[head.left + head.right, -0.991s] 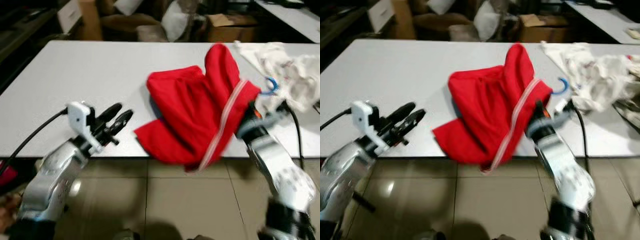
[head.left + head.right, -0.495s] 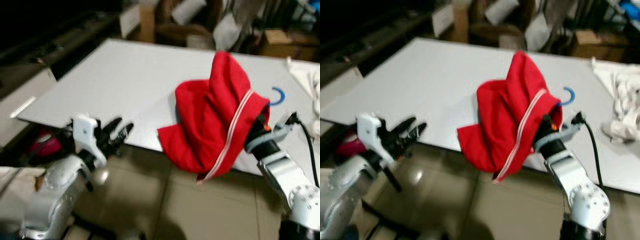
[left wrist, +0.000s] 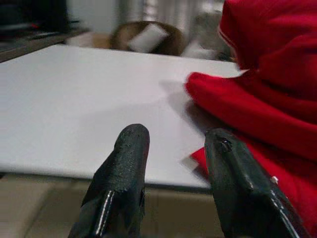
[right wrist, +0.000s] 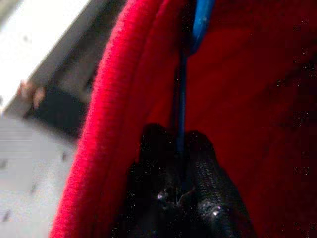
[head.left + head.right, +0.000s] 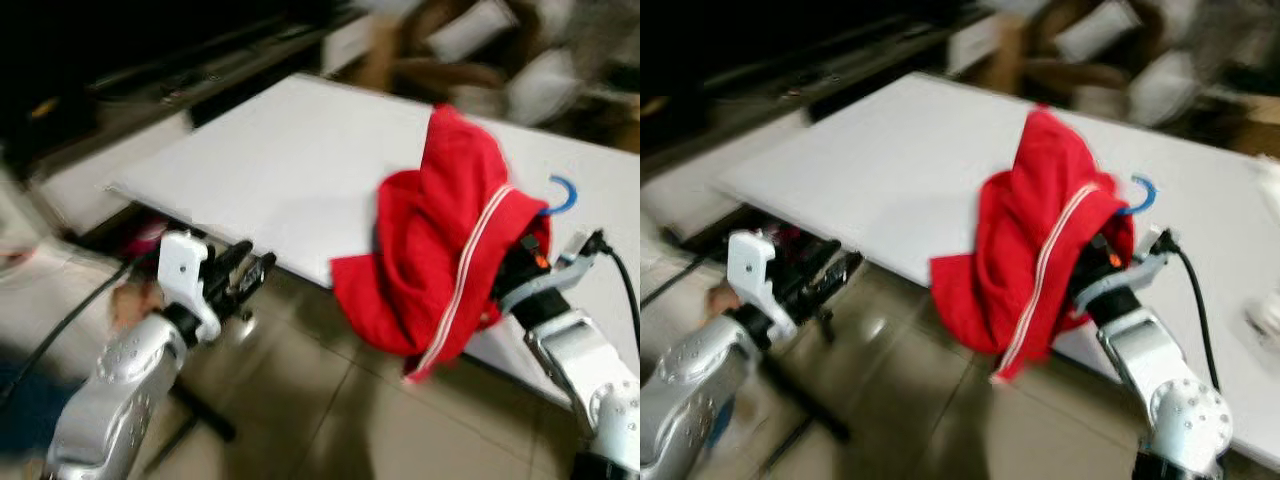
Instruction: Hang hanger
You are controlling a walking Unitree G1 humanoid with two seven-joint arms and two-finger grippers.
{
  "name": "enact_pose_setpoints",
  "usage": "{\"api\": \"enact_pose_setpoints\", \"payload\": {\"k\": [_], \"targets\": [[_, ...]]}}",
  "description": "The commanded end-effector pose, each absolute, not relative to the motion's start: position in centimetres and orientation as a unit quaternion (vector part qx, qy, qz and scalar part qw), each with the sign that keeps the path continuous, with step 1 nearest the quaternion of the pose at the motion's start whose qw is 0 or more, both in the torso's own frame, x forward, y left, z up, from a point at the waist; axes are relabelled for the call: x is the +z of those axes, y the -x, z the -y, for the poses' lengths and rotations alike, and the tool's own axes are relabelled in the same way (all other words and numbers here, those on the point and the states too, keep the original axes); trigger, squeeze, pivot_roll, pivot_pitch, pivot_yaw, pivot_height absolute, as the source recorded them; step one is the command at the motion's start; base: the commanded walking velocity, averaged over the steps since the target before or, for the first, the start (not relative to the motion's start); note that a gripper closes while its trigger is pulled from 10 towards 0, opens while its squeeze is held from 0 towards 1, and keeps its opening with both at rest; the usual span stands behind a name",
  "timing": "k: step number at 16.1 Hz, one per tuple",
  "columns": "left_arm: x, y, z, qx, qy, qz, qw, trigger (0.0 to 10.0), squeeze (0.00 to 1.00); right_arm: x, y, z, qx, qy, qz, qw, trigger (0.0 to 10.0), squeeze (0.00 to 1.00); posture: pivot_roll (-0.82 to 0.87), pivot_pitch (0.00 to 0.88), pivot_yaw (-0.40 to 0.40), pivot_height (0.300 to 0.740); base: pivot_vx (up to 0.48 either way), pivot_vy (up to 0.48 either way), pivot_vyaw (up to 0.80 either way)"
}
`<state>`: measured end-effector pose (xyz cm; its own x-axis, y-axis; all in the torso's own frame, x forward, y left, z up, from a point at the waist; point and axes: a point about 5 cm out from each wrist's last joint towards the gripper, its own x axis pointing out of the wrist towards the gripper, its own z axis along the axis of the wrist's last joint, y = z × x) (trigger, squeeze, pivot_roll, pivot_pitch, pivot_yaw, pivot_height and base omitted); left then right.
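A red garment with a white stripe [image 5: 450, 250] hangs on a blue hanger, whose hook [image 5: 562, 195] sticks out at the top. It is held up over the near edge of the white table [image 5: 280, 150]. My right gripper [image 4: 179, 148] is inside the garment, shut on the hanger's thin blue bar [image 4: 182, 114]; red cloth hides the fingers in the eye views, where its wrist [image 5: 528, 285] shows. My left gripper [image 5: 245, 280] is low at the table's front edge, left of the garment, open and holding nothing [image 3: 176, 141].
Cardboard boxes and pillows [image 5: 500, 40] stand behind the table. Dark shelving [image 5: 150, 80] runs along the left. A black cable [image 5: 60, 330] trails from the left arm over the tiled floor [image 5: 330, 420]. The picture is blurred.
The whole picture has swung, so the table now runs diagonally: the camera moved. The garment stays on the hanger in my right gripper. The left gripper stays open.
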<state>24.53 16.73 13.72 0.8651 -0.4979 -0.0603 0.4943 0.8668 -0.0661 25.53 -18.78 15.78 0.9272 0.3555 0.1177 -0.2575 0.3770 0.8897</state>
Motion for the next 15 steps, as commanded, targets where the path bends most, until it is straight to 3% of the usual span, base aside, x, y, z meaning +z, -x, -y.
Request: {"api": "enact_pose_setpoints", "payload": {"k": [1,9,11,15], "targets": [[13.7,-24.5,-16.8,-0.258,0.02,-0.041,0.965,10.0,0.0,16.4,-25.3,18.2,0.214,-0.521,-0.045,0.825,10.0,0.0,-0.12,0.0,0.027,0.74,0.0,-0.341,0.8],[13.4,-24.0,-16.7,-0.259,0.019,-0.048,0.964,10.0,0.0,16.2,-24.5,16.5,0.255,-0.509,-0.064,0.819,10.0,0.0,-0.11,0.0,0.02,0.74,0.0,-0.34,0.8],[13.2,-23.6,-16.9,-0.265,0.058,-0.058,0.961,10.0,0.0,15.9,-24.2,16.1,0.262,-0.509,-0.07,0.817,10.0,0.0,-0.1,0.0,0.02,0.74,0.0,0.0,0.8],[13.0,-23.3,-17.3,-0.264,0.06,-0.062,0.961,10.0,0.0,15.3,-23.8,16.0,0.266,-0.507,-0.081,0.816,10.0,0.0,-0.1,0.0,0.02,0.74,0.0,0.48,0.8]]}}
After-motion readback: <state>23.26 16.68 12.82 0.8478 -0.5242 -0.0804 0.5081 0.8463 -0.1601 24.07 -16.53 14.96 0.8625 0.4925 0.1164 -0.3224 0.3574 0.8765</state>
